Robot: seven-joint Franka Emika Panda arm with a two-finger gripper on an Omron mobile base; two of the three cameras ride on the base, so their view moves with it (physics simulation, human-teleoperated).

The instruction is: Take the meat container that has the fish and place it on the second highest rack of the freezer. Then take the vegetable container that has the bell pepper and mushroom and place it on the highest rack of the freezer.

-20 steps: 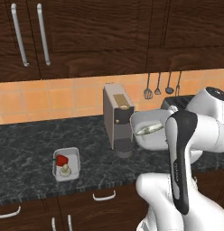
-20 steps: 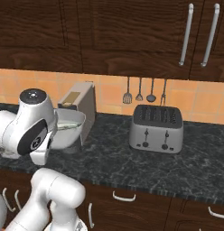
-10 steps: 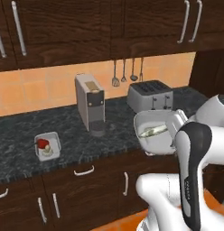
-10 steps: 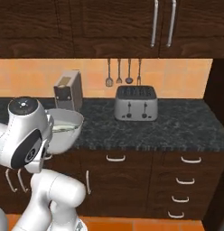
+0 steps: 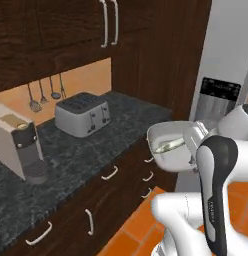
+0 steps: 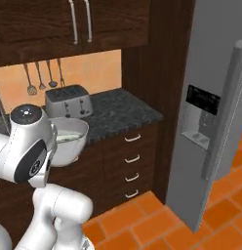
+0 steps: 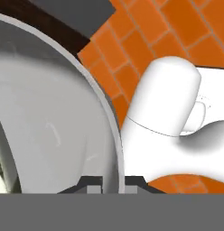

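At the rim of the meat container [image 7: 64, 113], the claw [image 7: 111, 179] sits with its two dark tips either side of the thin wall, one tip inside the rim and one outside, so it reads as pinched closed on that wall with the container carried in the air. In the left base view the container [image 5: 168, 145] hangs in front of the white arm, off the table [image 5: 91, 150] edge and above the orange floor [image 5: 141, 235], with the fish [image 5: 168, 146] lying across its bottom as a pale sliver, long axis roughly along the container's width. The freezer [image 6: 211, 112] stands to the right of the container, past the dark cabinet column, and its tall grey door with the dispenser panel faces the robot; from these views I cannot tell whether a door stands open or where the racks are. The coming move, as I judge it, turns on that rightward offset: the load must go sideways toward the freezer and level, since the grip is on one edge only and the container could tip. The toaster [image 5: 82, 114] and the coffee machine [image 5: 21, 145] sit on the table, left of the container and well clear.
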